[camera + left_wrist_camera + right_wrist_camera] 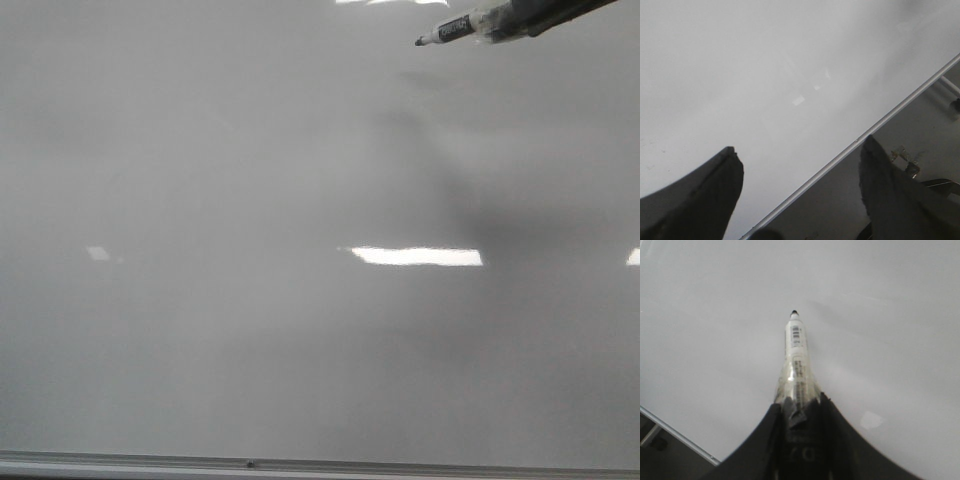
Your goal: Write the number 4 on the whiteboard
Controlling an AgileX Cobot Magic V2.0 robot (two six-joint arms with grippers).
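Note:
The glossy white-grey whiteboard (250, 330) fills the front view; no number 4 shows on it in any view. My right gripper (798, 402) is shut on a white marker (795, 347) with a black tip, wrapped in clear tape. In the front view the marker (455, 28) reaches in from the top right, its tip pointing left, above the board. My left gripper (800, 160) is open and empty over the board's metal edge strip (880, 127); it is out of sight in the front view.
The board's metal edge strip (300, 464) runs along the near side. Bright light glares (415, 256) lie on the board. Dark floor and metal fittings (912, 162) lie beyond the edge in the left wrist view.

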